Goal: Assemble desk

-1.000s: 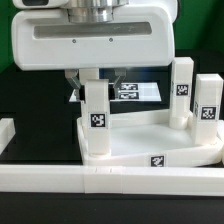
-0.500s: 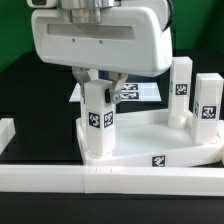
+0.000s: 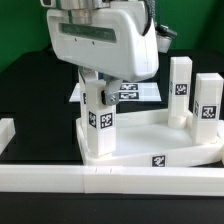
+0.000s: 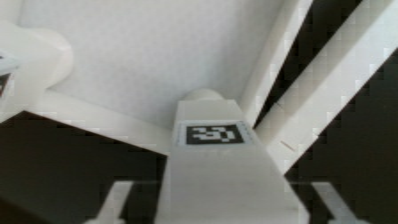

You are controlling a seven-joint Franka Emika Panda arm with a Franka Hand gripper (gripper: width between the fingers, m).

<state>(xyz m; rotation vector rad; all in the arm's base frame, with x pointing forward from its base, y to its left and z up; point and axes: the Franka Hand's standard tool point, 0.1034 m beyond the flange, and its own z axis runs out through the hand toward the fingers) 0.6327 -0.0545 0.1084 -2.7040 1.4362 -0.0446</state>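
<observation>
The desk panel (image 3: 135, 152), a white tray with a raised rim, lies on the black table. One white tagged leg (image 3: 98, 125) stands upright at its front corner on the exterior view's left. My gripper (image 3: 100, 88) is straight above it, its fingers either side of the leg's top. In the wrist view the leg (image 4: 214, 170) rises between the fingers (image 4: 121, 200), and the gripper (image 4: 222, 198) is closed on it. The panel floor (image 4: 160, 60) shows behind. Two more legs (image 3: 182, 90) (image 3: 207, 105) stand at the panel's right.
A long white border rail (image 3: 110, 185) runs across the front, and another piece (image 3: 5, 135) stands at the exterior view's left. The marker board (image 3: 140, 92) lies flat behind the panel, partly hidden by my gripper.
My gripper has turned about its vertical axis over the leg. The leg has turned with it and now shows two tagged faces instead of one.
</observation>
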